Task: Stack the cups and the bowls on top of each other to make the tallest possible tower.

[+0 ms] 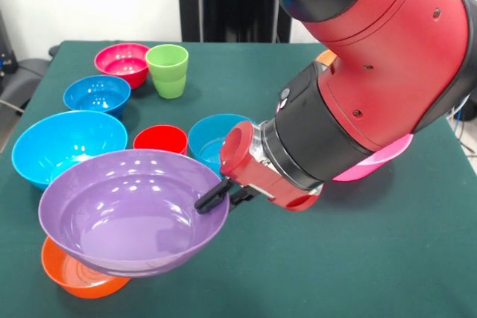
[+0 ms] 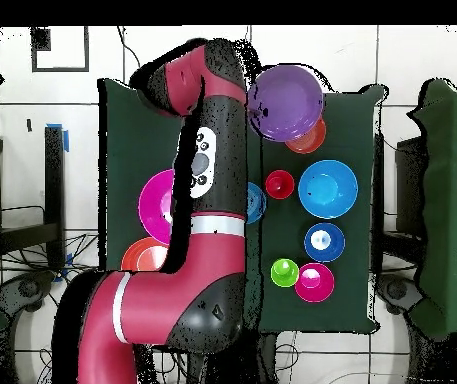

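My gripper (image 1: 218, 197) is shut on the right rim of the purple bowl (image 1: 127, 210). It holds the bowl tilted and lifted over an orange bowl (image 1: 71, 273) at the near left. In the overhead view the purple bowl (image 2: 286, 100) overlaps that orange bowl (image 2: 310, 138). The red cup (image 1: 160, 139) and a blue bowl (image 1: 211, 139) stand just behind the purple bowl. The green cup (image 1: 168, 70) stands at the far left, next to the small magenta bowl (image 1: 121, 61). The huge hot-pink bowl (image 1: 373, 163) is mostly hidden under my arm.
A large light blue bowl (image 1: 67, 143) and a smaller blue bowl (image 1: 97, 94) stand on the left of the green table (image 1: 358, 258). A second orange bowl (image 2: 142, 256) sits by the hot-pink bowl (image 2: 155, 205). My arm crosses the table's middle and right.
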You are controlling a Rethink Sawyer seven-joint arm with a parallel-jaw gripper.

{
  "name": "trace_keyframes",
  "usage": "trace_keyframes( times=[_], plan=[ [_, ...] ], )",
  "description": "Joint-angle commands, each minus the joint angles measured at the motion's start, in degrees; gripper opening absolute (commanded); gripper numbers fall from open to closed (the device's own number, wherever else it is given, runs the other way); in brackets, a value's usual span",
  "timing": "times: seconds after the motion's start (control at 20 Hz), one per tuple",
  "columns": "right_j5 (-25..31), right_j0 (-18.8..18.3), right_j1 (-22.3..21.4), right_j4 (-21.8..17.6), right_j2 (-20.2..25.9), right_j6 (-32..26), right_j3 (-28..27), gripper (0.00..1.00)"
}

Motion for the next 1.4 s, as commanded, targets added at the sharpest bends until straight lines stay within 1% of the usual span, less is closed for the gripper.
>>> trace_keyframes(
  times=[0.05,0.4,0.5,0.6,0.7,0.8,0.9,1.0,1.05,1.2,1.4],
  plan=[
    [-4.49,-0.85,0.08,-0.34,2.9,-15.79,3.41,0.0],
    [-4.59,-0.99,0.65,-0.41,2.85,-15.71,2.88,0.0],
    [-6.02,-1.04,0.39,-0.55,2.75,-15.23,3.93,0.0],
    [-6.3,-1.13,0.54,-0.57,2.74,-15.16,3.91,0.0],
    [-6.03,-1.32,0.9,-0.44,2.92,-15.29,3.29,0.0],
    [-4.68,-1.38,1.99,-0.6,2.94,-15.31,0.58,0.0],
    [-4.77,-1.56,2.29,-0.64,3.0,-15.46,0.27,0.0],
    [-5.2,-1.63,1.96,-0.56,3.0,-15.43,1.05,0.0],
    [-6.28,-1.57,1.13,-0.56,2.8,-15.19,2.69,0.0],
    [-7.51,-1.74,0.82,-0.55,2.83,-14.87,3.68,0.0],
    [-6.96,-2.08,1.54,-0.56,2.88,-15.5,2.65,0.0]
  ],
)
